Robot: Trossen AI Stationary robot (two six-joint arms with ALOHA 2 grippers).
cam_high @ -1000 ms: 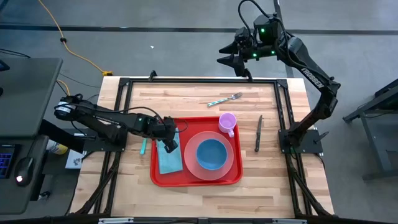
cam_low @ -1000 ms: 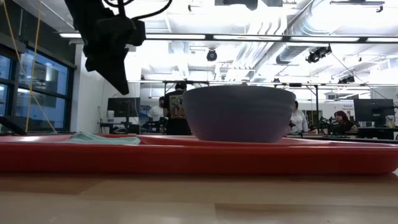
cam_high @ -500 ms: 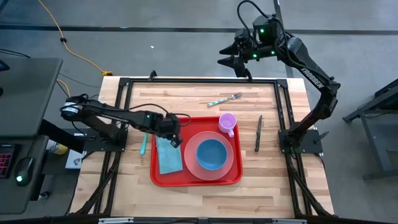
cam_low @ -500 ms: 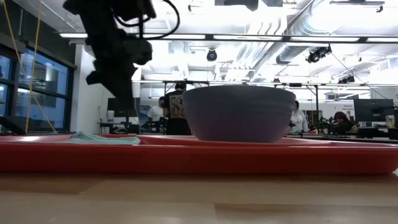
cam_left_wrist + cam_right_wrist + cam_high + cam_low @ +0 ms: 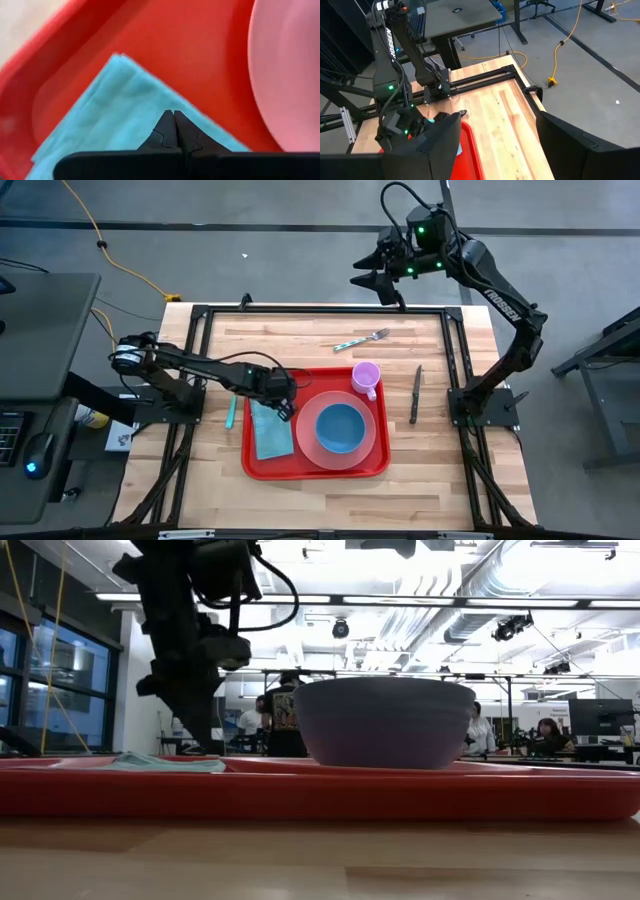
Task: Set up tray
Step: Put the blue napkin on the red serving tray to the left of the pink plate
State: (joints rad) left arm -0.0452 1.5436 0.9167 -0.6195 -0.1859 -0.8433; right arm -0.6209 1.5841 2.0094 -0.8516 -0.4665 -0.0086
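Note:
The red tray [image 5: 300, 380] lies in the middle of the table. On it are a teal napkin [image 5: 270, 435] at its left, a pink plate [image 5: 308, 435] bearing a blue bowl [image 5: 340, 427], and a pink cup [image 5: 366, 377] at its far right corner. My left gripper [image 5: 286, 408] is shut and points steeply down over the napkin's [image 5: 115, 115] far right part, beside the plate [image 5: 290, 75]. My right gripper [image 5: 378, 278] hangs open, high beyond the table's far edge. My left gripper's shut fingertips [image 5: 174, 120] stand low over the napkin's edge next to the plate, coming from above. Whether they touch the cloth, I cannot tell.
A teal-handled utensil [image 5: 230, 415] lies on the wood left of the tray. A fork [image 5: 362, 339] lies near the far edge, and a dark knife [image 5: 416, 392] lies right of the tray. Bare wood shows along the near edge. People stand in the room behind.
My left gripper has sunk toward the napkin and gone a little toward the table's right edge, rolling somewhat about its own axis, still shut. The napkin, tray and dishes lie as they did.

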